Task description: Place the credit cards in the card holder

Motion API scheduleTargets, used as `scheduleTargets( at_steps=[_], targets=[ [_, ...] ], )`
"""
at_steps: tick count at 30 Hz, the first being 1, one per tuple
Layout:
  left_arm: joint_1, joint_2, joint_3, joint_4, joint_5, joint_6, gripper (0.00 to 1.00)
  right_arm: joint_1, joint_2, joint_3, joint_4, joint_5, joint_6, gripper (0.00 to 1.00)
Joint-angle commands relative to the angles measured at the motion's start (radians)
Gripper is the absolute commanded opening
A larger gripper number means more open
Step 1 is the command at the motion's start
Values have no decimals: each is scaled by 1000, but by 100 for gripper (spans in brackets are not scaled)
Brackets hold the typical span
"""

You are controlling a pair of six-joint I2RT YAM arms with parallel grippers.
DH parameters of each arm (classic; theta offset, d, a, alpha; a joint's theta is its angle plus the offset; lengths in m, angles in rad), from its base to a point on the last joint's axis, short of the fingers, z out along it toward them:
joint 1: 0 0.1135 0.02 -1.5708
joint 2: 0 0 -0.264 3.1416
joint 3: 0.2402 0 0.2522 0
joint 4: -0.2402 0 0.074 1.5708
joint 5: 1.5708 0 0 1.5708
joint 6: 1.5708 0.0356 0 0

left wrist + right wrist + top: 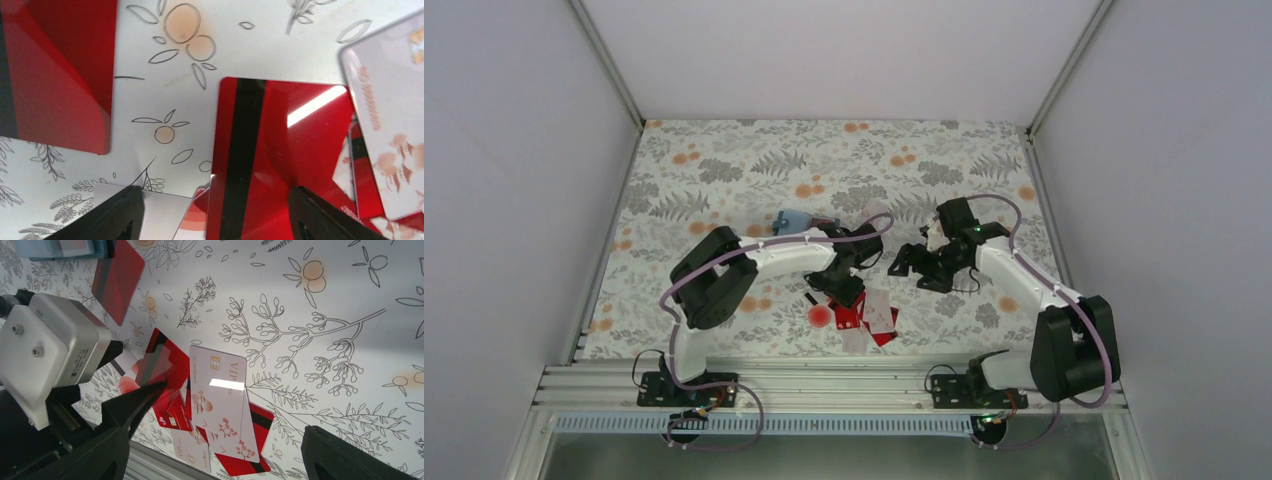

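Observation:
Several red and white credit cards lie in a loose overlapping pile near the table's front edge. My left gripper is low over the pile's left side, open. A red card with a black stripe lies under and between its fingers, and the right finger overlaps it. Another red card lies apart to the left. The teal card holder sits further back, also at the top left of the right wrist view. My right gripper hovers open, with the pile between its fingers.
A round red blob lies just left of the pile. The metal rail runs along the table's near edge, close in front of the cards. Both arms crowd the middle of the floral tablecloth.

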Motion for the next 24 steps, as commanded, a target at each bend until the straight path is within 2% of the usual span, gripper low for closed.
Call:
scheduleTargets(
  at_steps=[1, 4, 7, 16, 24],
  targets=[
    [-16, -62, 36, 12, -11, 33, 78, 6, 15, 41, -23, 18, -28, 87],
    [-33, -76, 51, 15, 16, 77, 89, 6, 17, 47, -25, 19, -32, 87],
    [-40, -66, 60, 21, 22, 106, 94, 5, 18, 49, -26, 19, -38, 88],
    [-41, 15, 76, 22, 14, 167, 90, 4, 10, 63, -47, 40, -53, 88],
    [-39, 37, 41, 55, 10, 163, 85, 3, 11, 67, -58, 51, -63, 88]
  ],
)
